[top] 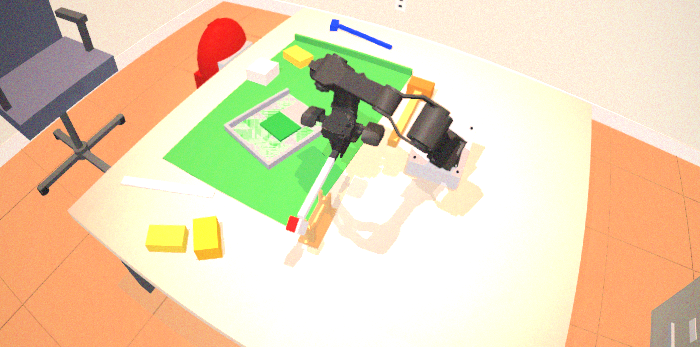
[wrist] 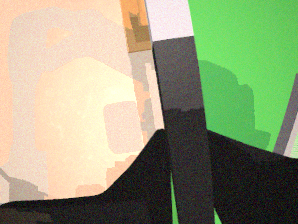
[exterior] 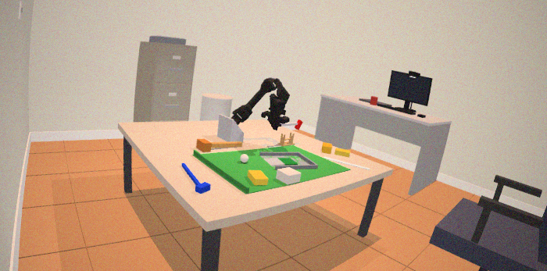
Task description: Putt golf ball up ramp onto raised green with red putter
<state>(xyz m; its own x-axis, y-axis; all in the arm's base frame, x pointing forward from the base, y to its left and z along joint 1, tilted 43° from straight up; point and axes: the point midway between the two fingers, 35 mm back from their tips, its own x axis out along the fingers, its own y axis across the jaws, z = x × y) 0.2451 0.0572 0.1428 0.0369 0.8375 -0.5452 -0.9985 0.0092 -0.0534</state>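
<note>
The red putter (top: 316, 188) (exterior: 298, 123) (wrist: 180, 75) has a red-and-white head, a white shaft and a dark grip. My gripper (top: 337, 151) (exterior: 276, 127) (wrist: 174, 133) is shut on the dark grip. The head is raised above the wooden stand (top: 318, 230) (exterior: 287, 140) (wrist: 137, 25). The white golf ball (exterior: 244, 158) is on the green mat (top: 200, 153) (exterior: 320, 174) (wrist: 240, 30); the arm hides it in the top view. A grey-walled frame (top: 256, 107) (exterior: 310, 165) surrounds a pale surface with a green square (top: 280, 126) (exterior: 288, 161).
A blue putter (top: 362, 36) (exterior: 191, 176) lies beyond the mat. A yellow block (top: 298, 56) (exterior: 258, 177) and a white block (top: 262, 70) (exterior: 288, 175) are at the mat's edge. An orange block (top: 421, 85) (exterior: 203, 145) is near the arm's base. A white strip (top: 167, 187) lies beside two more yellow blocks.
</note>
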